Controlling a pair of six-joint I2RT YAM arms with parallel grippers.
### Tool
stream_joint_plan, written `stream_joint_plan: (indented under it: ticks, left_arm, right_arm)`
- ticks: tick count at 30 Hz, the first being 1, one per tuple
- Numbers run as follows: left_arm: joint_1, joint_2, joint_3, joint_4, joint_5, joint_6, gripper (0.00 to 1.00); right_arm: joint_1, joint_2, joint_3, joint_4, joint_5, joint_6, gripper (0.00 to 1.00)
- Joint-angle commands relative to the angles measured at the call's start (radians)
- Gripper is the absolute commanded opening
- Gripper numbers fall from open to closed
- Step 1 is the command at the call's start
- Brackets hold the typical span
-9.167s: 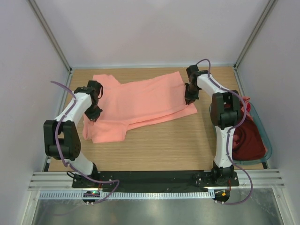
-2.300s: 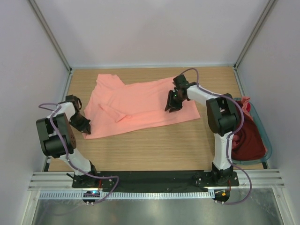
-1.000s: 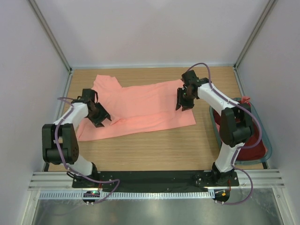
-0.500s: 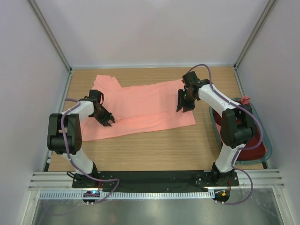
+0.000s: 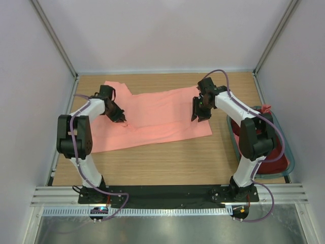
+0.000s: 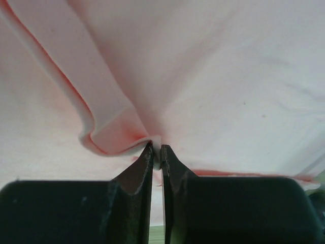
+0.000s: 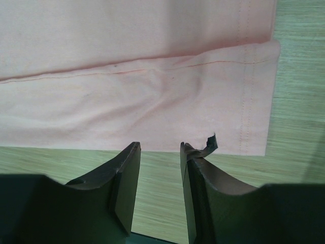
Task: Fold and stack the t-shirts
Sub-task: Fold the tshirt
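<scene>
Pink t-shirt [image 5: 157, 113] in left gripper [image 6: 157, 151]

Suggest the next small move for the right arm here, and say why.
Probably ease the right claw forward and shut it on the hem of the salmon-pink t-shirt. It hangs open at that edge, holding nothing, while the left claw is shut on a raised pinch of the same shirt; a fold likely needs both ends held.

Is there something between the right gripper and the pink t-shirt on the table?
Nothing visible. The open right gripper hangs just over the edge of the pink t-shirt, with only air between them.
</scene>
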Motion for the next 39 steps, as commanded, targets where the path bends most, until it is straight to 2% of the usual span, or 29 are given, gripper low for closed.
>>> stream_joint_plan:
  ticks: [1,3,6,7,10,11,17,21,24,25,28,33,39]
  left_arm:
    - [-0.028,0.07,0.132,0.027,-0.017,0.068,0.11]
    - [-0.038,0.107,0.184,0.023,-0.005,0.102,0.14]
    - [-0.053,0.13,0.278,-0.002,-0.017,0.166,0.28]
    - [-0.056,0.129,0.299,-0.021,-0.034,0.176,0.41]
    - [-0.058,0.077,0.327,-0.081,-0.083,0.211,0.53]
    - [-0.059,0.029,0.321,-0.097,-0.098,0.222,0.54]
    - [-0.052,-0.181,0.151,-0.229,-0.235,0.242,0.53]
    - [-0.016,-0.313,0.001,-0.287,-0.221,0.252,0.52]
    - [0.04,-0.35,-0.099,-0.292,-0.214,0.257,0.55]
    - [0.095,-0.359,-0.142,-0.286,-0.2,0.26,0.56]
    - [0.187,-0.327,-0.19,-0.275,-0.155,0.263,0.55]
    - [0.275,-0.244,-0.231,-0.278,-0.132,0.263,0.45]
    - [0.344,-0.175,-0.277,-0.267,-0.094,0.236,0.45]
  right_arm:
    - [0.003,-0.029,0.002,0.009,0.012,-0.014,0.44]
    - [0.003,-0.017,0.0,0.014,0.012,-0.014,0.44]
    - [0.002,-0.003,0.006,0.025,0.015,-0.018,0.44]
    - [0.002,0.0,0.009,0.028,0.018,-0.018,0.44]
    - [0.002,0.006,0.017,0.025,0.033,-0.023,0.44]
    - [0.002,0.009,0.018,0.025,0.039,-0.023,0.44]
    - [0.002,0.021,0.029,-0.006,0.11,-0.026,0.45]
    - [0.003,0.044,0.037,-0.024,0.145,-0.027,0.47]
    - [0.002,0.053,0.023,-0.02,0.153,-0.029,0.48]
    - [0.003,0.058,0.018,-0.018,0.155,-0.035,0.49]
    - [0.003,0.086,0.005,-0.02,0.17,-0.052,0.49]
    - [0.003,0.073,-0.07,0.008,0.205,-0.055,0.49]
    - [-0.026,0.046,-0.224,0.094,0.202,-0.038,0.48]
